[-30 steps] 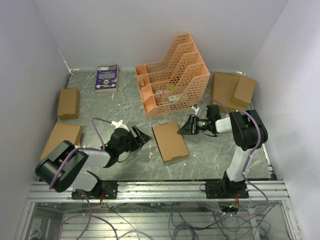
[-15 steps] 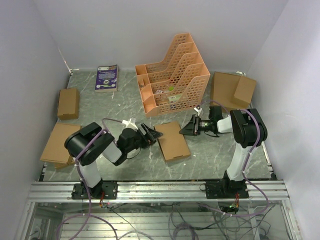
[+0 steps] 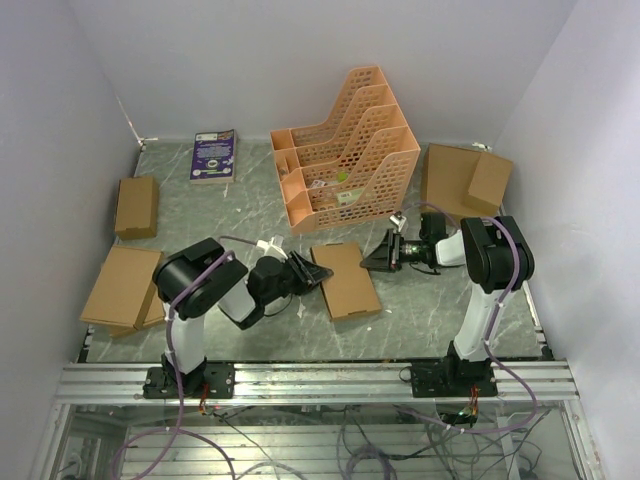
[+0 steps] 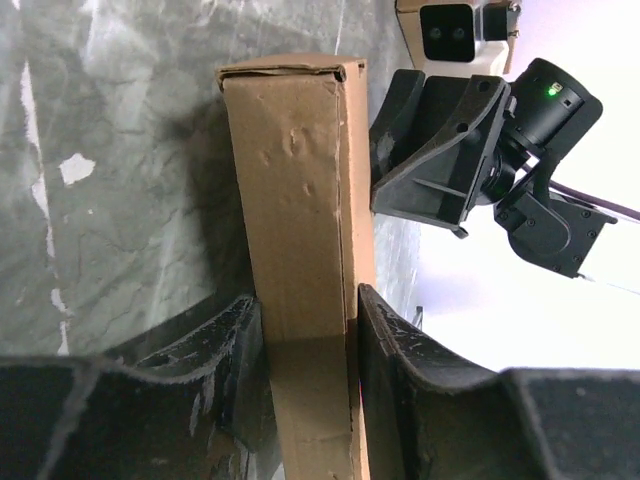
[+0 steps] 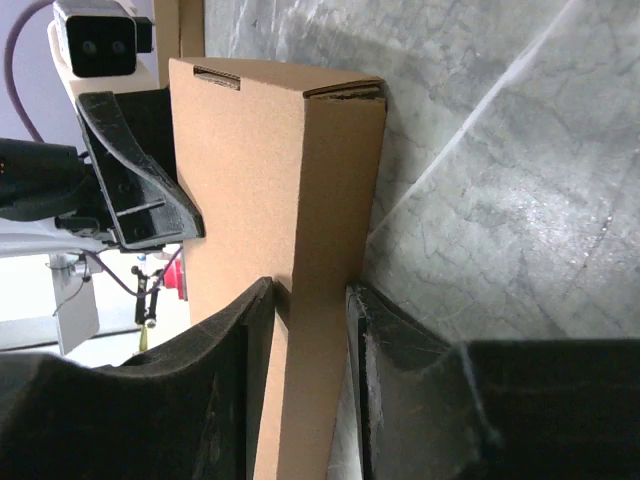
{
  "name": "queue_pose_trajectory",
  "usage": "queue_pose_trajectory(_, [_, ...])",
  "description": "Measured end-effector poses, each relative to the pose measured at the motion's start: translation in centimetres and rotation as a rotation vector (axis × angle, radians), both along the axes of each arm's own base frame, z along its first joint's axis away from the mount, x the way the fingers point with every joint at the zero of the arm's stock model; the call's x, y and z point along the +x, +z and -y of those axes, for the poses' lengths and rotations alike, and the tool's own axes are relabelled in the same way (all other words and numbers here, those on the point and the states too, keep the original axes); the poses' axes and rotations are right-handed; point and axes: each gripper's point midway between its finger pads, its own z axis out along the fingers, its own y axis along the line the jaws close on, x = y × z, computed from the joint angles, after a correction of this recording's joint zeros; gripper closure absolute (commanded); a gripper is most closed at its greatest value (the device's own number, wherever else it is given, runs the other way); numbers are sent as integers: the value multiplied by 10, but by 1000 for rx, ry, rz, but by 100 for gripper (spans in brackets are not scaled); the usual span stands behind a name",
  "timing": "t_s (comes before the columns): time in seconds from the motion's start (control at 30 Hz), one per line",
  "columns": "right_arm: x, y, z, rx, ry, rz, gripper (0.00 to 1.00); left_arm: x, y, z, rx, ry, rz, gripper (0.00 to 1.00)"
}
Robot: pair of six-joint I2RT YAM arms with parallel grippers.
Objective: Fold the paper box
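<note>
A: Watching the paper box [image 3: 345, 285]. It's mid-tabletop [image 3: 250, 215], just in front of the orange file rack [image 3: 345, 150], between the two arms.
B: Hands?
A: Left hand [image 4: 307, 300] pinches the box's left edge across its thickness. Right hand [image 5: 310, 290] pinches the right edge, near the far corner. Both press on cardboard, neither is spread.
B: How will it handle?
A: Light, I'd guess. Thin cardboard, stiff along the creases but hollow, so a hard squeeze should dent it. Side wall shows small dents. Faces look smooth, so it could slip.
B: Best hold?
A: Edges near corners, where the folded walls back each other up. Mid-panel would likely bow. Opposed pinches look right for steadying it.
</note>
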Motion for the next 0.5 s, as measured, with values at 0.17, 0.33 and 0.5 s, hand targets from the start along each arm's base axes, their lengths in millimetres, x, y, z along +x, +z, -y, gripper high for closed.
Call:
queue_pose_trajectory(0.17, [-1,9,-1,9,17,20,39,0,13,-1,26,-7,30,69])
queue_pose_trajectory(0.33, [13,26,12,-42,-11,121,34,-1,42,-9,129,-22,102,68])
queue_pose_trajectory(0.5, [40,73,49,-100,-84,322,34,3,72,-29,375,-38,155,69])
